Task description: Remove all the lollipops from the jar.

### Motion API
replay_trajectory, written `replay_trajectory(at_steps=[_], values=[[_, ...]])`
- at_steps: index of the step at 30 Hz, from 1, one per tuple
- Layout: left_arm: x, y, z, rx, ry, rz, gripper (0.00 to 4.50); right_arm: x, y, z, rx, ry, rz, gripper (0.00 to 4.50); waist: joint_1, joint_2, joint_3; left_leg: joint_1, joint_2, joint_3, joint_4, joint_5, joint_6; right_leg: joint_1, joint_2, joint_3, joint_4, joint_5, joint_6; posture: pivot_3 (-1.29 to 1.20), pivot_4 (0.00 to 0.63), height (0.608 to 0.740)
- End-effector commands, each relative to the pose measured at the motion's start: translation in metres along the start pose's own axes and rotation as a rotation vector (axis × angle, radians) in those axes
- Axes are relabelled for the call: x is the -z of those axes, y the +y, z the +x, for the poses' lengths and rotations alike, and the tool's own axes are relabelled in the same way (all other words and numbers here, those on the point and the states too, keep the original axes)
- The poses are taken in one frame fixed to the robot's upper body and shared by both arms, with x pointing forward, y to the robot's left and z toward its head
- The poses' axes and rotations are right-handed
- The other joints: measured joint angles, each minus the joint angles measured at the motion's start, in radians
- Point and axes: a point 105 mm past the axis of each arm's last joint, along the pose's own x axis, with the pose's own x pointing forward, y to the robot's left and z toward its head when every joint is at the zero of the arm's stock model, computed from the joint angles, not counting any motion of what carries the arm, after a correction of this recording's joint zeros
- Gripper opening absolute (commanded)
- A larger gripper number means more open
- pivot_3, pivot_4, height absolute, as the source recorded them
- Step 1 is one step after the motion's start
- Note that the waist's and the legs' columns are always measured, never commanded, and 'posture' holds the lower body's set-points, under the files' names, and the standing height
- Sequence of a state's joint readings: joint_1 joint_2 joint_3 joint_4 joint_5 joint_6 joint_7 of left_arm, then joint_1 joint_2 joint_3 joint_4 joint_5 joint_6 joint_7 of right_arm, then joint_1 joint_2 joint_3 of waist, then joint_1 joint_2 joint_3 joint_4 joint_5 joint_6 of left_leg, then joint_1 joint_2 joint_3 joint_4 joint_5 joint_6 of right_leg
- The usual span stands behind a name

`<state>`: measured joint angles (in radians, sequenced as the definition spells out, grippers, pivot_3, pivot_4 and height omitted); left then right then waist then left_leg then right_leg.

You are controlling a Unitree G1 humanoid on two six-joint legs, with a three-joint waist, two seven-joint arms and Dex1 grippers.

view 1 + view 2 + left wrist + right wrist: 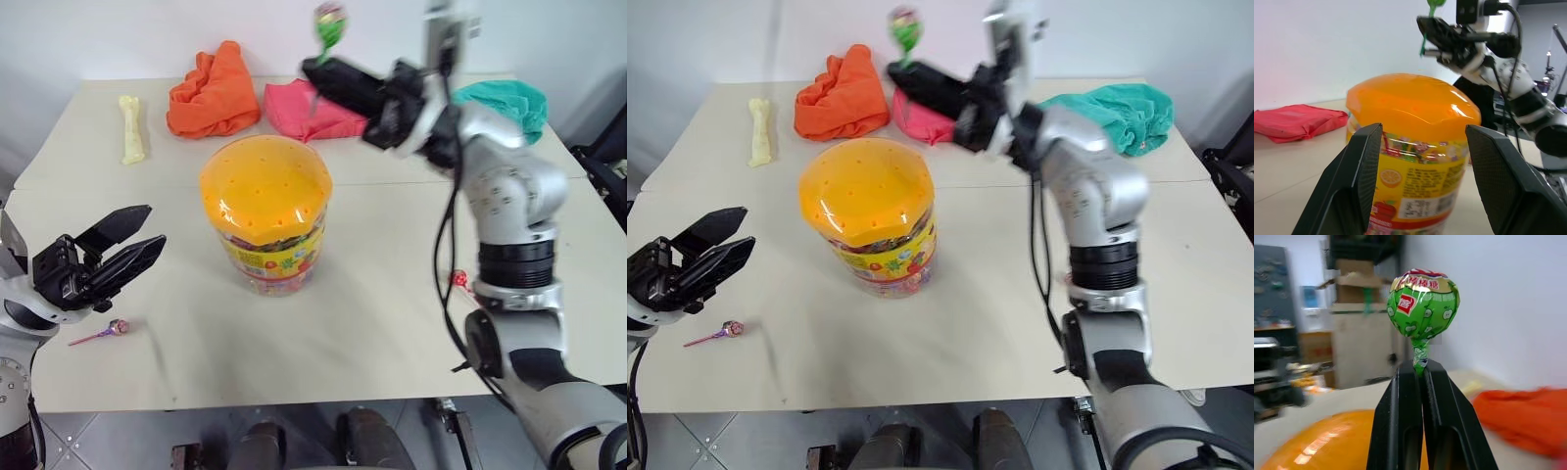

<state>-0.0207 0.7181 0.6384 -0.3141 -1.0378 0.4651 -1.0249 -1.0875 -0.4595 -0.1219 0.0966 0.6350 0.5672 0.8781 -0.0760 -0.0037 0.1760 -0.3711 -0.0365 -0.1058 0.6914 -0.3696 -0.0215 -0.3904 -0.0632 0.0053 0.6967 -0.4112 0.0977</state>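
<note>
Green foil catches the eye first: a green-wrapped lollipop point(1422, 308) stands head-up, its stick running straight down into the right gripper point(318, 70), whose two black fingers are pressed tight together on the stick just under the candy. That gripper is held high in the air over the far side of the jar point(266, 213), reaching across toward the robot's left.

The jar sits upright near the middle of the pale table point(392, 323), its domed orange lid point(265, 186) on and dotted with small holes; more wrapped candy shows through the clear wall above the yellow label. Open tabletop lies all round it — nothing touches its sides.

Near the table's front-left, a pink lollipop point(101, 333) lies flat, its stick pointing toward the left edge and the head toward the jar. Another lollipop point(458, 280) (mostly hidden behind the right arm) lies on the table well right of the jar; which way its stick runs I cannot tell.

The left gripper point(137, 240) hangs off the jar's left side, fingers well apart and holding nothing; from its own wrist camera the jar shows framed between the two fingers, not touched.

Along the far edge lie an orange cloth point(213, 93), a pink-red cloth point(299, 113) and a teal cloth point(509, 103), with a pale yellow bone-shaped thing point(130, 129) to the left — all well clear of the jar.
</note>
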Motion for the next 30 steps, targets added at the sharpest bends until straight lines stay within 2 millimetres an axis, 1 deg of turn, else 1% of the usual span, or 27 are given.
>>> replay_trajectory(at_steps=[1,3,4,5,6,7,8,9,10,11,12,15,17,18,21,25,27,30], values=[[0.005,-0.014,0.003,0.092,0.081,0.026,2.88,0.001,-0.029,-0.055,0.138,0.163,-0.096,0.03,0.004,0.000,0.000,0.000,-0.001,0.000,0.000,0.000,0.000,0.000,-0.001,0.000,-0.001,0.000,0.000,0.00,0.150,0.740],[0.011,-0.019,0.001,0.117,0.116,0.015,2.88,0.015,-0.045,-0.096,0.252,0.334,-0.090,0.03,0.010,0.000,0.000,0.000,-0.001,0.000,-0.003,0.000,0.001,0.001,-0.001,0.000,-0.002,0.000,0.000,0.00,0.150,0.740],[0.015,-0.020,0.001,0.126,0.130,0.013,2.88,0.022,-0.049,-0.114,0.293,0.412,-0.105,0.03,0.015,0.000,0.000,0.000,-0.001,0.001,-0.004,0.000,0.002,0.001,-0.001,0.001,-0.003,0.000,0.000,0.00,0.150,0.740],[0.016,-0.021,0.001,0.131,0.137,0.012,2.88,0.026,-0.050,-0.125,0.311,0.459,-0.120,0.03,0.019,0.000,0.000,0.000,-0.001,0.003,-0.005,0.000,0.002,0.001,-0.001,0.001,-0.003,0.000,0.000,0.00,0.150,0.740],[0.019,-0.022,0.001,0.138,0.144,0.010,2.88,0.035,-0.048,-0.145,0.323,0.553,-0.142,0.03,0.020,0.000,0.000,0.000,0.000,0.005,-0.006,0.000,0.003,0.002,-0.001,0.001,-0.003,0.000,0.000,0.00,0.150,0.740],[0.020,-0.022,0.001,0.143,0.148,0.008,2.88,0.040,-0.046,-0.158,0.325,0.614,-0.154,0.03,0.021,0.001,0.000,0.000,0.000,0.006,-0.007,0.001,0.003,0.001,-0.001,0.001,-0.004,0.000,0.000,0.00,0.150,0.740],[0.025,-0.024,0.002,0.155,0.162,0.005,2.88,0.053,-0.042,-0.188,0.365,0.733,-0.133,0.03,0.021,0.001,0.000,-0.001,0.000,0.007,-0.007,0.001,0.004,0.001,-0.001,0.001,-0.005,0.000,0.000,0.00,0.150,0.740],[0.032,-0.025,0.004,0.172,0.183,0.001,2.88,0.073,-0.036,-0.226,0.419,0.886,-0.119,0.03,0.016,0.002,0.001,-0.001,0.000,0.008,-0.007,0.001,0.004,0.001,-0.001,0.001,-0.005,0.000,0.000,0.00,0.150,0.740],[0.036,-0.026,0.005,0.184,0.197,-0.001,2.88,0.084,-0.030,-0.250,0.449,0.985,-0.111,0.03,0.011,0.003,0.001,0.000,0.002,0.013,-0.007,0.001,0.004,0.001,0.001,0.003,-0.004,0.000,0.000,0.00,0.150,0.740],[0.039,-0.027,0.006,0.195,0.207,-0.017,2.88,0.096,-0.024,-0.271,0.468,1.081,-0.120,0.03,0.032,0.001,-0.001,0.001,0.004,0.016,-0.007,0.002,0.004,0.001,0.002,0.003,-0.004,0.000,0.000,0.00,0.150,0.740],[0.041,-0.027,0.007,0.201,0.211,-0.028,2.88,0.102,-0.020,-0.281,0.472,1.129,-0.133,0.03,0.053,-0.001,-0.002,0.002,0.006,0.014,-0.007,0.002,0.004,0.004,0.002,0.000,-0.004,0.000,0.000,0.00,0.150,0.740],[0.041,-0.023,0.007,0.201,0.220,-0.011,2.88,0.112,-0.006,-0.297,0.477,1.168,-0.118,0.03,0.053,0.003,-0.001,-0.001,0.003,0.013,-0.005,0.001,0.005,0.007,0.000,0.001,-0.009,0.001,0.002,0.00,0.150,0.740],[0.042,-0.021,0.006,0.197,0.238,0.003,2.88,0.118,0.005,-0.308,0.480,1.203,-0.083,0.03,0.052,0.004,-0.001,0.001,0.003,0.014,-0.001,0.001,0.006,0.010,-0.001,0.001,-0.010,0.001,0.003,0.00,0.150,0.740],[0.042,-0.020,0.006,0.197,0.244,0.004,2.88,0.119,0.007,-0.311,0.482,1.209,-0.077,0.03,0.051,0.004,-0.001,0.003,0.004,0.013,-0.001,0.001,0.006,0.013,-0.001,0.000,-0.015,0.001,0.003,0.00,0.150,0.740],[0.042,-0.019,0.006,0.201,0.244,0.003,2.88,0.120,0.014,-0.312,0.490,1.196,-0.037,0.03,0.048,0.004,-0.001,0.005,0.005,0.013,-0.001,0.002,0.005,0.015,0.001,0.000,-0.017,0.001,0.003,0.00,0.150,0.740],[0.044,-0.017,0.006,0.199,0.256,0.011,2.88,0.117,0.021,-0.301,0.456,1.117,-0.013,1.00,0.051,0.004,-0.001,0.004,0.005,0.012,-0.001,0.002,0.005,0.015,0.001,0.000,-0.017,0.001,0.003,0.00,0.150,0.740],[0.044,-0.016,0.005,0.191,0.259,0.014,2.88,0.113,0.019,-0.298,0.455,1.094,-0.033,1.74,0.051,0.004,-0.001,0.004,0.005,0.012,-0.001,0.001,0.005,0.015,0.001,0.000,-0.018,0.002,0.003,0.00,0.150,0.740],[0.045,-0.011,0.004,0.161,0.272,0.021,2.88,0.101,0.018,-0.290,0.426,1.017,-0.059,2.76,0.053,0.004,-0.001,0.004,0.005,0.011,-0.001,0.001,0.005,0.015,0.001,0.000,-0.018,0.002,0.003,0.00,0.150,0.740]])
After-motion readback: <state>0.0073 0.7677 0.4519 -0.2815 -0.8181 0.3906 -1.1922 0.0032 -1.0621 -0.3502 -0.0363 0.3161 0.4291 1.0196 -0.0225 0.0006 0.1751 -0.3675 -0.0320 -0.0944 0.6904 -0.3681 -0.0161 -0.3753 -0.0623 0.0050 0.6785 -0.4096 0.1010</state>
